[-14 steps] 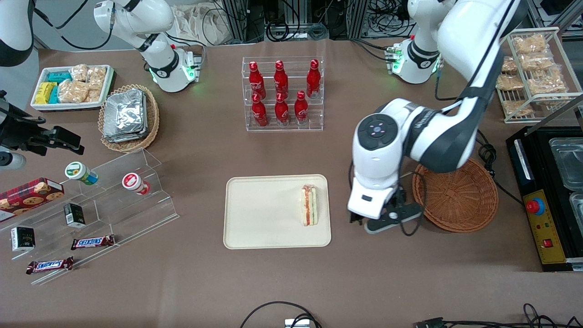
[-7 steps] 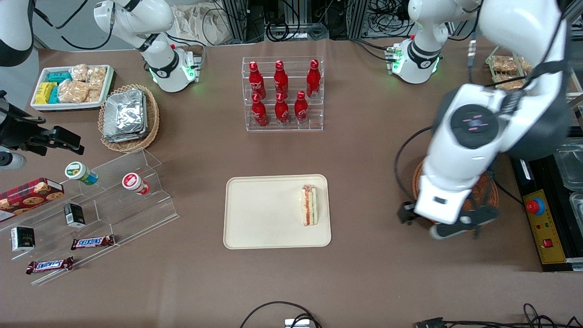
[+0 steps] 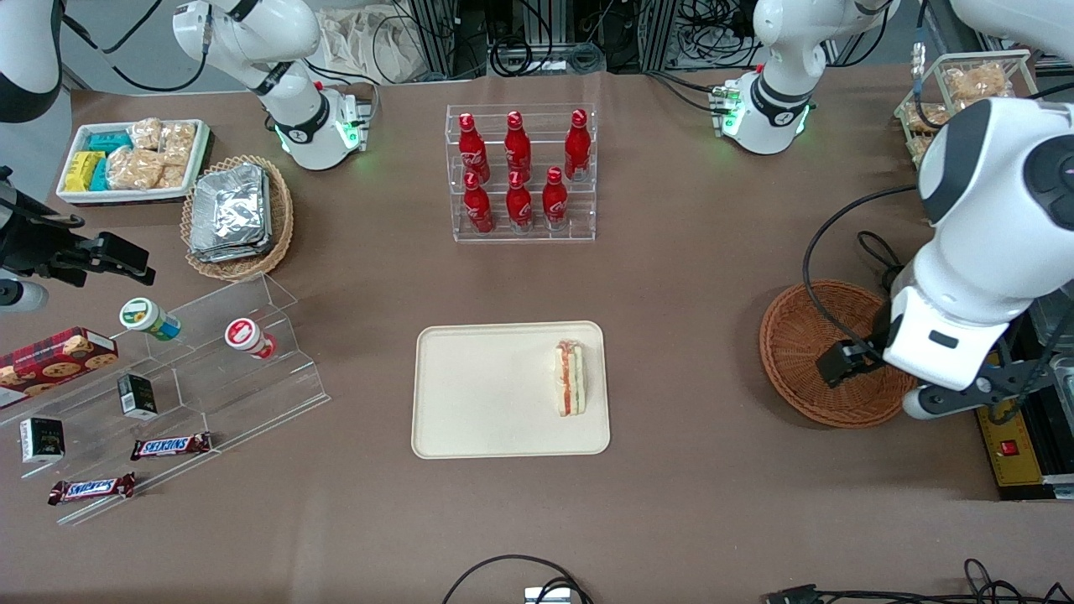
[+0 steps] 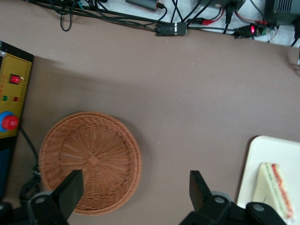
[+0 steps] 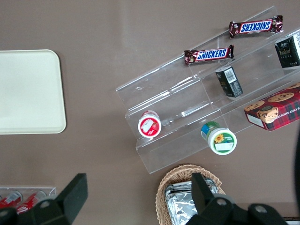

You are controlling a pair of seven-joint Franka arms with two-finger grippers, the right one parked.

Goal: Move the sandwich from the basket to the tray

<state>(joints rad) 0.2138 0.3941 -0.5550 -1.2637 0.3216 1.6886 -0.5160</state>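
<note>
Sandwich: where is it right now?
The sandwich lies on the tray, by the tray rim nearest the basket. The open gripper hangs above the basket's edge, holding nothing.

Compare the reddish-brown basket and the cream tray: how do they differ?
The basket is round woven wicker; the tray is smooth and rectangular. The basket is empty; the tray holds the sandwich. The open tool hovers by the basket, away from the tray. Both are shallow.
</note>
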